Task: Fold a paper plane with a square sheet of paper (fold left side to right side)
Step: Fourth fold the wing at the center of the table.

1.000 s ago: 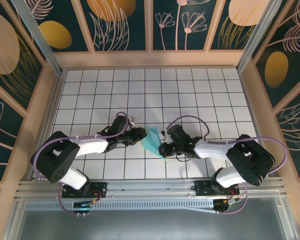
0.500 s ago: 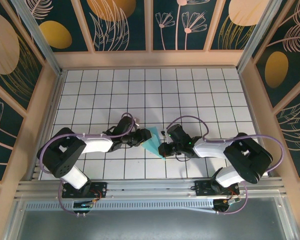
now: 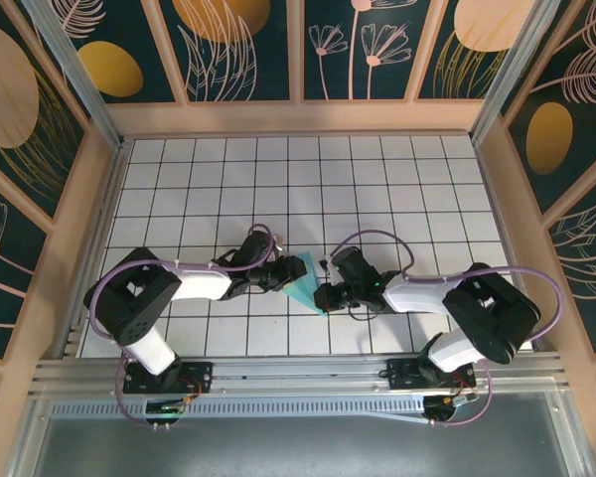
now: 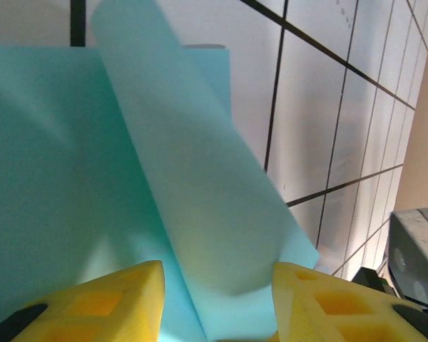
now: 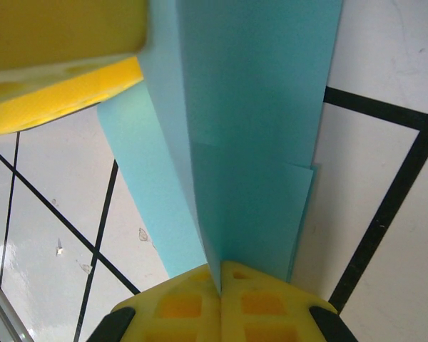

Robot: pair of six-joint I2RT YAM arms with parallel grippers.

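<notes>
So the thin, smooth turquoise-blue sheet of paper point(image 3: 304, 280) is sitting near the front middle of the glossy white surface point(image 3: 377, 189) with its black grid lines, right between the two arms. It's not a flat square at this point. From above it looks like a narrow, pointy wedge with the tip toward the near edge.

The right pincer point(image 3: 323, 296) has its chunky yellow plastic fingers point(image 5: 257, 303) pressed tight together on a crisp ridge of the paper. In the right wrist view you can see a couple of layers stacked up, with a stepped edge on one side.

The left pincer point(image 3: 281, 276) is at the sheet's left edge. Its jaws stand apart at a medium gap, and a soft, curved flap of the paper point(image 4: 200, 192) rises up between the yellow pads point(image 4: 100, 303). That flap is rounded, not creased, and I can't tell if the pads actually press on it.
</notes>
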